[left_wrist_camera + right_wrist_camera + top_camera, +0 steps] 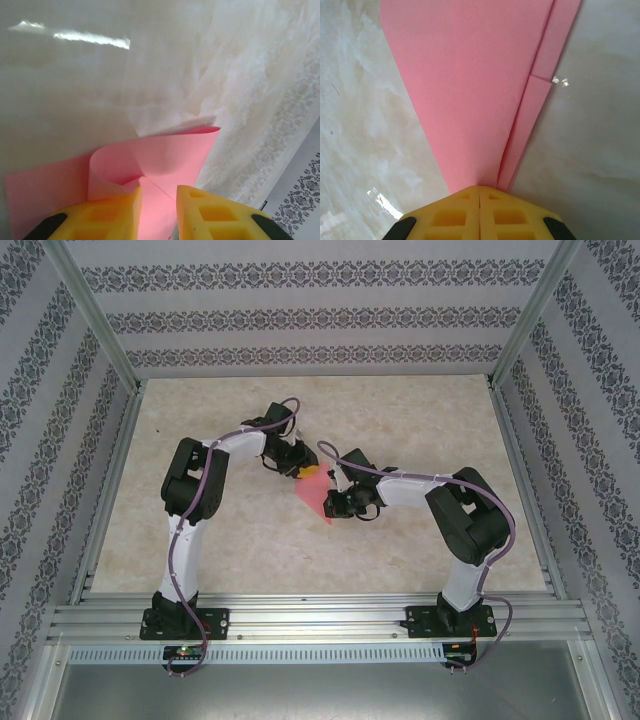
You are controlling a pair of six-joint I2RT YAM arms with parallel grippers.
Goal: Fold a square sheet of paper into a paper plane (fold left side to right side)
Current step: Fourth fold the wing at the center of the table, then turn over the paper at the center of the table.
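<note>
While the left gripper [156, 210] is open at a curled flap of the paper plane [313, 495] mid-table [420, 420], right gripper [479, 212] jaws, pressed together, pin its tip; a tug risks tearing or a skewed crease.

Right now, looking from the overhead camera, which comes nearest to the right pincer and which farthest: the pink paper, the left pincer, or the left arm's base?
1. The pink paper: pinched in the right pincer.
2. The left pincer: just beyond, at the paper's far end.
3. The left arm's base: far off at the near-left table edge.
</note>
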